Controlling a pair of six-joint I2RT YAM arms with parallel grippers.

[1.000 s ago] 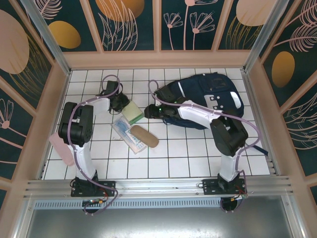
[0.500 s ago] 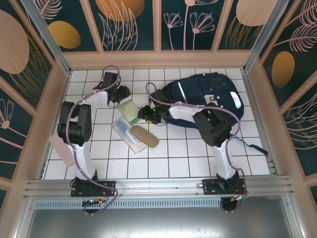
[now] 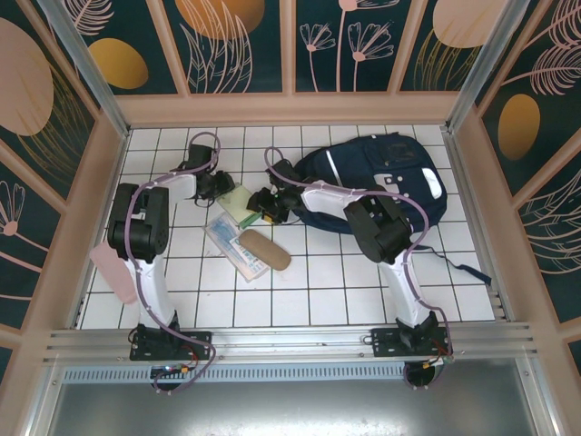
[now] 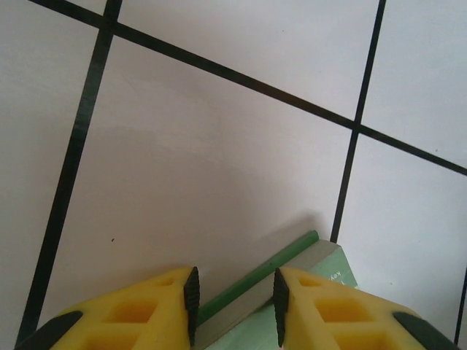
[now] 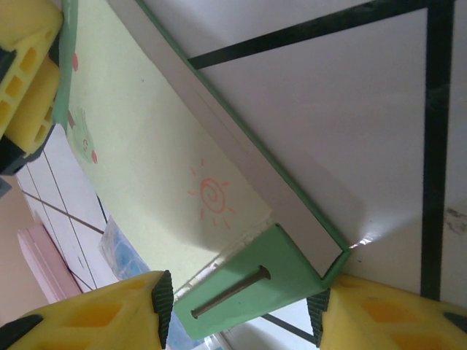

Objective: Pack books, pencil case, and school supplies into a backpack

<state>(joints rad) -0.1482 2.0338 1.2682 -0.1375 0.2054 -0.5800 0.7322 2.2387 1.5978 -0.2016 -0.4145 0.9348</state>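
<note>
White tiles (image 3: 345, 282) with dark grout are carrying the whole scene, and floral panels (image 3: 236, 45) are walling it in.

Your right gripper (image 5: 241, 302) is closing on the near end of the pale green book (image 5: 160, 160). The green end flap is filling the space between the two yellow fingers, and both dark pads are pressing against it. The jaws are standing about halfway apart, as wide as that end of the book. The book's cover, with a red sun drawn on it, is running away from the fingers, and its long side is casting a shadow on the tile below.

Your left gripper (image 4: 233, 295) is straddling the opposite end of the same book. Its jaws are standing a little apart with the green rim passing between them. One pad is lying over the book's grey side, while the other seems just clear of the rim, so I cannot tell whether it is pinching.

From above, the book is sitting between the two grippers, left of the backpack (image 3: 381, 173) and not inside it. The clear packet (image 3: 225, 238) and the brown pencil case (image 3: 264, 249) are lying just nearer on the tiles.
</note>
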